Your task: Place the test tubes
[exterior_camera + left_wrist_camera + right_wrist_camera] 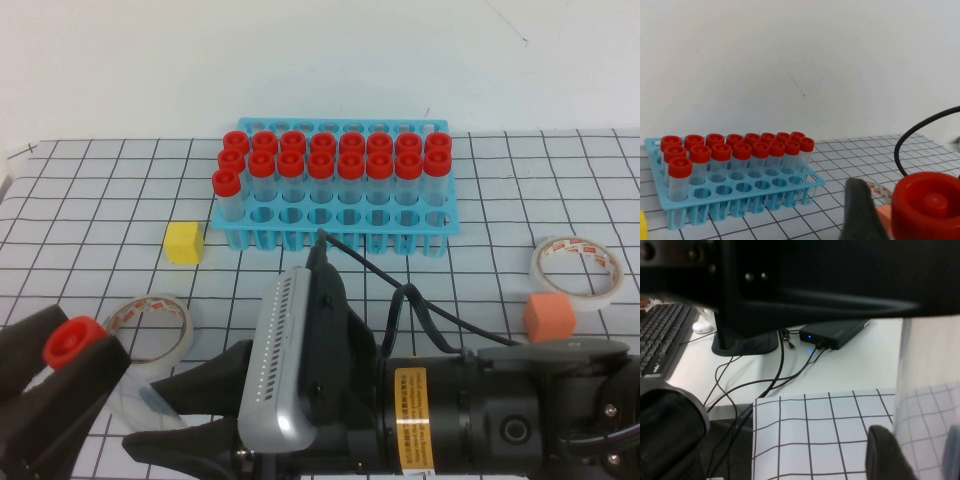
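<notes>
Right now the step is a hand-over, as I judge it. A red-capped clear plastic test tube [72, 343] is held over the near left part of the white gridded table [480, 200], well short of the blue plastic rack [335, 238]. My right hand [150, 412] reaches across from the right and is clamped on the clear body, which lies beside its fingers [885, 455] in the right wrist view. My left hand [66, 362] is at the cap end, low in the near left corner. The red cap fills a corner of its wrist view, but I cannot tell whether that hand grips it or only brackets it.

The rack stands at the far middle of the table. Its two back rows are full of stored red-capped tubes [322, 143], and a single tube [226, 190] stands at the left end of the third row. The other wells are empty.

Next, I think, one hand needs a sure hold before the other lets go. Then the tube must be turned upright, cap up, carried over the rack and lowered straight into the open well just beside the single tube, without knocking its neighbours.
</notes>
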Robot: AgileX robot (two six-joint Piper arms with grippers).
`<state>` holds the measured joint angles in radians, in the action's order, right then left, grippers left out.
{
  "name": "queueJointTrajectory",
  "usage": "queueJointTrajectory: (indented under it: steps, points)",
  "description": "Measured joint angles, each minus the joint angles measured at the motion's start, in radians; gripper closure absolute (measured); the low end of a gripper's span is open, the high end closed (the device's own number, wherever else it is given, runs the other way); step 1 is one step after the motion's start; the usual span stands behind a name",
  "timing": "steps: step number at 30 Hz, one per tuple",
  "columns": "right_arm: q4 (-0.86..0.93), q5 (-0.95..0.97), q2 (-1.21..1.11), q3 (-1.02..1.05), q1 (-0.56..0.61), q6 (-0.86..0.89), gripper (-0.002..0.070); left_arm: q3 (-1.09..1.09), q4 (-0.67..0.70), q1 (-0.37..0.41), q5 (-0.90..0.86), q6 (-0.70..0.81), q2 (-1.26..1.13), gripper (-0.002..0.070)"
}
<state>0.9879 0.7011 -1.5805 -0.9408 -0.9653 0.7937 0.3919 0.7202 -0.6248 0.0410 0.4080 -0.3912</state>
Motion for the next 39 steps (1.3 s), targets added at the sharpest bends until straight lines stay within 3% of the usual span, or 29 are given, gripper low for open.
queueJointTrajectory:
  steps: [4, 21, 23, 27, 30, 32, 35, 39]
  points:
    - [0.000, -0.005, 0.000, 0.000, 0.000, 0.005, 0.0442, 0.000, 0.004, -0.001, -0.007, -0.001, 0.000, 0.0402]
    - [0.001, -0.008, 0.000, 0.000, 0.000, 0.006, 0.0435, 0.000, 0.008, -0.001, -0.013, -0.021, 0.000, 0.0401]
    - [0.004, -0.008, 0.000, 0.000, 0.000, 0.008, 0.0374, 0.000, 0.008, -0.001, -0.013, -0.021, 0.000, 0.0401]
    - [0.062, -0.027, 0.007, 0.000, 0.002, 0.010, 0.0164, 0.000, 0.004, -0.001, -0.013, 0.006, 0.000, 0.0402]
    - [0.166, -0.122, 0.045, 0.000, 0.007, 0.042, 0.0126, 0.000, 0.000, -0.001, 0.003, 0.056, 0.000, 0.0402]
    - [0.276, -0.221, 0.094, 0.000, 0.011, 0.103, 0.0135, 0.000, 0.000, -0.001, 0.029, 0.083, 0.000, 0.0402]
    - [0.539, -0.326, 0.171, 0.000, 0.013, 0.301, 0.0209, 0.000, -0.002, -0.001, 0.090, 0.113, -0.015, 0.0402]
    - [0.720, -0.339, 0.269, 0.016, 0.020, 0.506, 0.0463, 0.000, -0.002, -0.001, 0.154, 0.130, -0.075, 0.0402]
